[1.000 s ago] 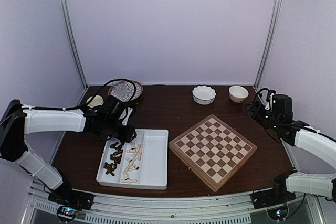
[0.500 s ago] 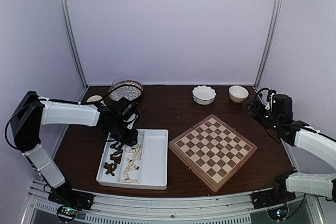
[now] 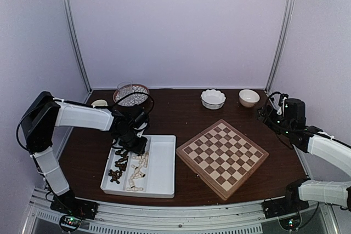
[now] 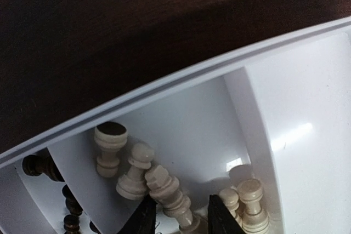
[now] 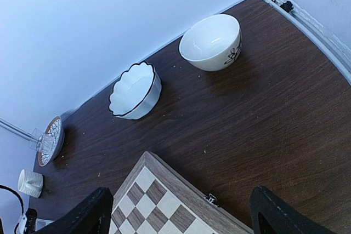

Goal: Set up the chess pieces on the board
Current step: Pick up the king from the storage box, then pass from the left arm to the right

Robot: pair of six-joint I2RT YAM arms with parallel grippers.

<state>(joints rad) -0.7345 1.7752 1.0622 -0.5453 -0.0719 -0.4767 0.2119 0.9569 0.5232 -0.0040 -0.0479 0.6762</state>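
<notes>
Two black fingertips of the left gripper (image 4: 181, 220) stand apart on either side of a cream chess piece (image 4: 167, 190) lying tilted in the white tray (image 4: 164, 89), with no sign that they press on it. Other cream pieces (image 4: 131, 171) crowd in from the left, touching it or nearly so, and two more stand just beside the right-hand finger. Closing here could catch a neighbour as well, or nudge the heap so the target rolls free. Gripped across its slanted body, the piece might also hang crooked and topple when set down. The tray's divider (image 4: 247, 113) rises just beside the jaws and the far rim curves close behind, so a sideways exit risks a knock; straight up looks the safer way out. From overhead, dark pieces (image 3: 118, 165) lie at the tray's left side, and the chessboard (image 3: 222, 157) sits just right of the tray with no piece on it. Bare table (image 3: 181, 116) lies beyond both, giving ample room for the carry, though the board's raised rim must be cleared. The right gripper (image 5: 178, 220) hangs wide open near the board's far corner, by a scalloped bowl (image 5: 134, 91) and a round bowl (image 5: 211, 42) — well apart from the tray
</notes>
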